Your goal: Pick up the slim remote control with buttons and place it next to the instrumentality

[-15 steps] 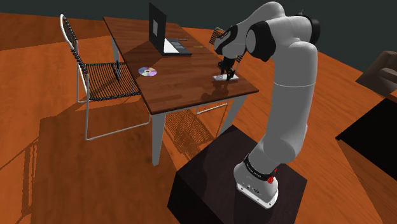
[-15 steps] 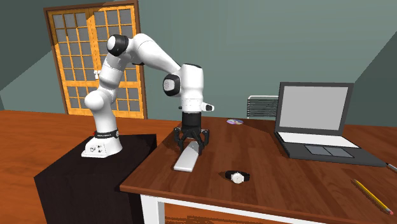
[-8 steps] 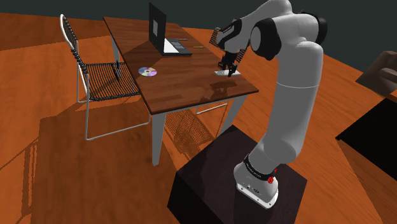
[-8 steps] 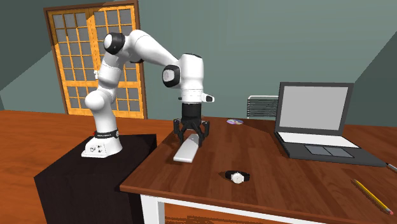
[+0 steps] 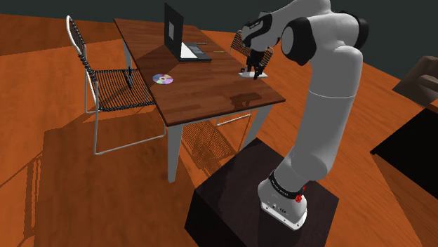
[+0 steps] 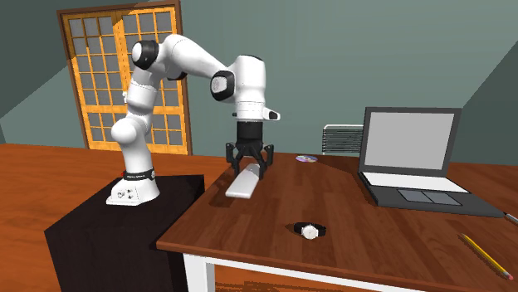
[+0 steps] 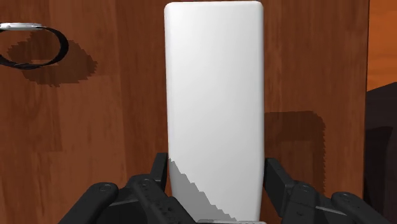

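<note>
- The all-black two-finger gripper (image 6: 249, 160) is closed on one end of a slim, flat, plain white rectangular remote control (image 7: 214, 95). Its fingers (image 7: 277, 178) are pressed against the two long edges. No buttons are drawn on the face that shows.
- The remote control is held at a slant, with its free end pointing down and away from the gripper, over the dark reddish-brown wooden worktop (image 6: 373, 257). In the wrist view its shadow is cast on the wood well to one side of it, so it is judged to be lifted clear rather than resting.
- The pick-up is therefore taken as done. The carrying and the setting-down are left.
- A small wristwatch with a black strap and a pale face (image 6: 310, 230) is seen lying on the worktop, apart from the remote control's free end. It is taken as the likeliest "instrumentality", though which thing is meant cannot be told for certain.
- Other candidates are found further out: an open dark-grey laptop (image 6: 411, 158), a shiny disc (image 5: 163, 78) and a yellow pencil (image 6: 486, 255).
- Whichever is meant, the remote control is not yet beside it. It remains to be carried over, lowered flat just beside that thing and released.
</note>
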You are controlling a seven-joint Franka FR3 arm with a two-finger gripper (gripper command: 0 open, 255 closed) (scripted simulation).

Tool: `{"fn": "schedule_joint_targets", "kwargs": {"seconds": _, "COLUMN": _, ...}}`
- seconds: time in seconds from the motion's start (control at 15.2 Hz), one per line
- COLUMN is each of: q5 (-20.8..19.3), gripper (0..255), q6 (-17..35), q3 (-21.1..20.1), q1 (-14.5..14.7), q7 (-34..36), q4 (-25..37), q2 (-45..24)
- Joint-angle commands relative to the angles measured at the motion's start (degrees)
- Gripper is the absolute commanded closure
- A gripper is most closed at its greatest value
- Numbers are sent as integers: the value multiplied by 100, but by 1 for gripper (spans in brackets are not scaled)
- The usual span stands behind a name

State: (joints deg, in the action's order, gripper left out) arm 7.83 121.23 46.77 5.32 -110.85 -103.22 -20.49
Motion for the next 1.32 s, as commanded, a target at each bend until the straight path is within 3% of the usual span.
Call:
{"fn": "schedule_joint_targets", "kwargs": {"seconds": 0.0, "q5": -107, "gripper": 255, "q6": -30, "q3": 20, "q1": 168, "q7": 177, "q4": -76, "q2": 122}}
{"fn": "schedule_joint_targets", "kwargs": {"seconds": 0.59, "q5": -726, "gripper": 255, "q6": -39, "q3": -91, "q1": 1331, "q7": 1631, "q4": -661, "q2": 759}}
{"fn": "schedule_joint_targets", "kwargs": {"seconds": 1.25, "q5": -927, "gripper": 255, "q6": -282, "q3": -513, "q1": 2230, "q7": 3018, "q4": -655, "q2": 890}}
